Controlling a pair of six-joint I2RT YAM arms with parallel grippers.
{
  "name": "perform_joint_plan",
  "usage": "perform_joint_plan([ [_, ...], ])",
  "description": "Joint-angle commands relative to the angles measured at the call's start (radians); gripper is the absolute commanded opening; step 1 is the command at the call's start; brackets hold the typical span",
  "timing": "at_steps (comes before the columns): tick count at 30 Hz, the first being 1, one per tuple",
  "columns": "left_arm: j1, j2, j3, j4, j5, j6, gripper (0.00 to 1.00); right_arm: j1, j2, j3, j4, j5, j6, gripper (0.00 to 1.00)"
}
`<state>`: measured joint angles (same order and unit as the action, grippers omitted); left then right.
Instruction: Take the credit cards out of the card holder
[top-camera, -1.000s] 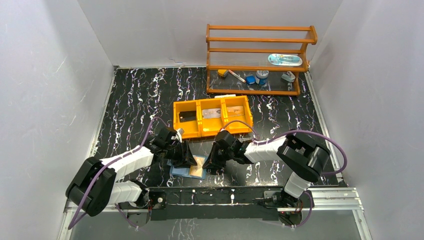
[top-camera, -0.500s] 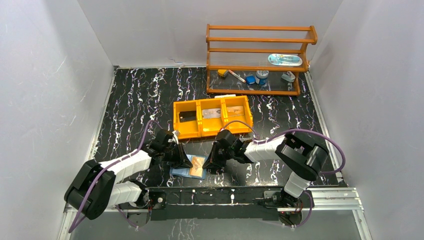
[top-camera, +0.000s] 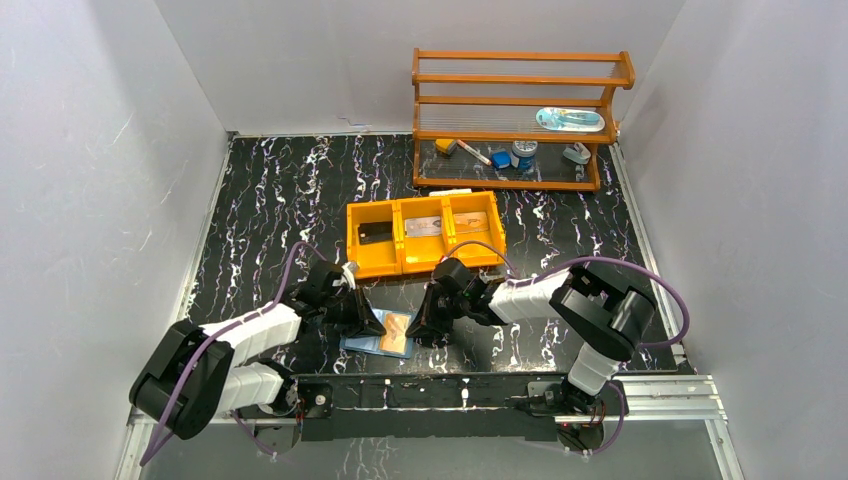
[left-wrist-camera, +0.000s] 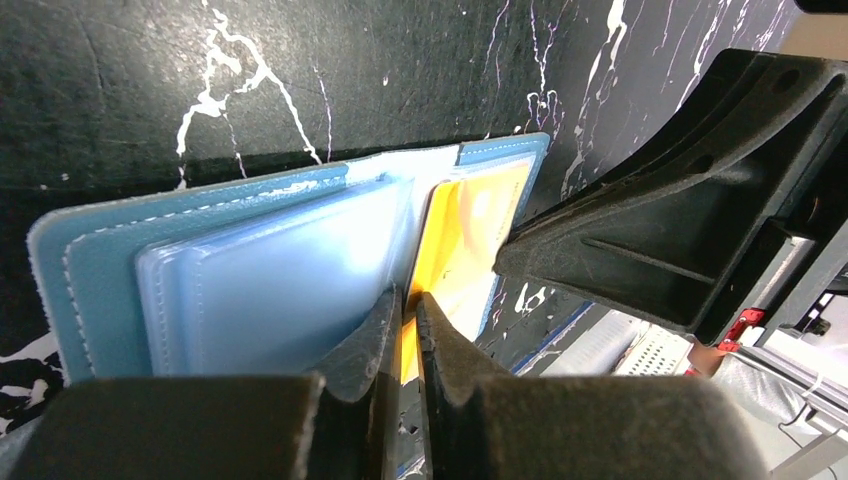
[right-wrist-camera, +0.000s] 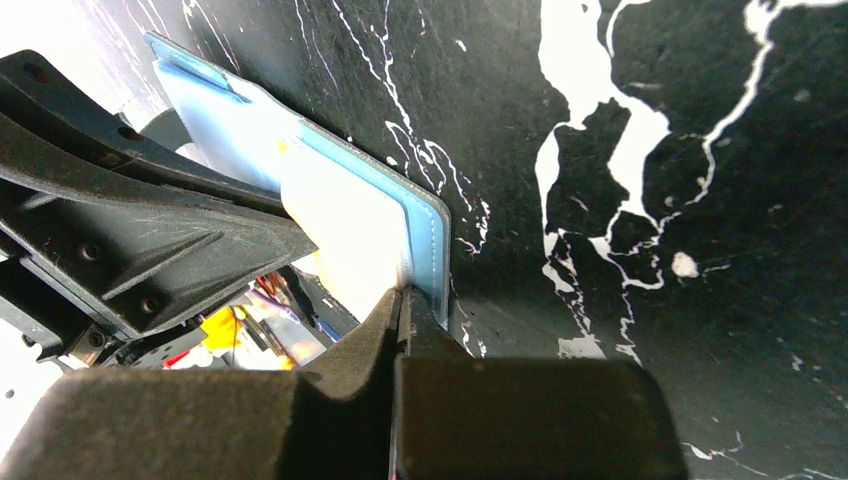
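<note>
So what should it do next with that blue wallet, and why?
Probably draw the left fingers back, sliding the orange card out of its slot. They are closed on that card's edge, the card lies tucked in the open blue wallet, and the right fingers, closed at the wallet's opposite edge, seem placed to keep it from following.
</note>
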<state>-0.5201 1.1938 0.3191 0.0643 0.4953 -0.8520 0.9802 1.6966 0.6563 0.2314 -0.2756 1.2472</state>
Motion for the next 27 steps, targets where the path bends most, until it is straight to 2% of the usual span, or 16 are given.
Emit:
perform_joint_plan([
  [1,-0.057,0.026,0.029,0.212,0.275,-0.055,0.06,0.044,0.121,-0.041,-0.149,0.102,-0.057,0.06],
  [3,-0.057,0.025,0.046,0.167,0.262,-0.028,0.0,0.044,0.119,-0.039,-0.149,0.101,-0.058,0.07],
  [6,-0.057,0.005,0.079,0.065,0.202,0.019,0.0,0.044,0.107,-0.037,-0.156,0.108,-0.054,0.09],
  [10,-0.057,-0.06,0.137,-0.137,0.034,0.088,0.0,0.041,0.079,-0.027,-0.202,0.145,-0.053,0.11],
  [12,-0.057,-0.072,0.165,-0.209,-0.033,0.127,0.0,0.04,0.064,-0.025,-0.223,0.16,-0.054,0.18],
  [14,-0.057,-0.071,0.184,-0.243,-0.061,0.158,0.0,0.037,0.053,-0.024,-0.225,0.164,-0.055,0.19],
  [16,-0.057,-0.065,0.189,-0.242,-0.048,0.172,0.0,0.037,0.051,-0.022,-0.212,0.163,-0.061,0.25],
  [20,-0.057,-0.055,0.195,-0.241,-0.038,0.18,0.0,0.035,0.024,0.003,-0.222,0.168,-0.076,0.27],
  [27,-0.057,-0.067,0.222,-0.305,-0.095,0.207,0.0,0.027,0.038,0.013,-0.225,0.164,-0.085,0.1],
])
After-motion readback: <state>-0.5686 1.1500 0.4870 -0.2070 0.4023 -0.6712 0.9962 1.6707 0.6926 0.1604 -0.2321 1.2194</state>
